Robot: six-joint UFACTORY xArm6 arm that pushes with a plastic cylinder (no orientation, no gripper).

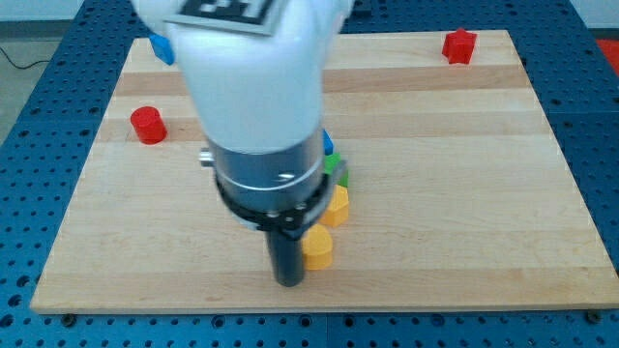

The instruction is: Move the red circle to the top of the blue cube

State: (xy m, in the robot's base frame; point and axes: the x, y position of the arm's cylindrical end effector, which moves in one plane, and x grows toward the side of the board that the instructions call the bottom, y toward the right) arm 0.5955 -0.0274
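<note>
The red circle [148, 125] lies near the board's left edge, upper part. A blue block [161, 47] peeks out at the board's top left corner, partly hidden by the arm; its shape is unclear. My tip [289, 281] rests near the board's bottom edge, just left of a yellow block [317, 247]. It is far to the lower right of the red circle. The arm's white and grey body hides the board's middle.
A second yellow block [336, 206] sits above the first. Green [334, 164] and blue [328, 143] slivers show at the arm's right edge. A red star-shaped block [459, 45] lies at the top right. The wooden board [464, 193] sits on a blue perforated table.
</note>
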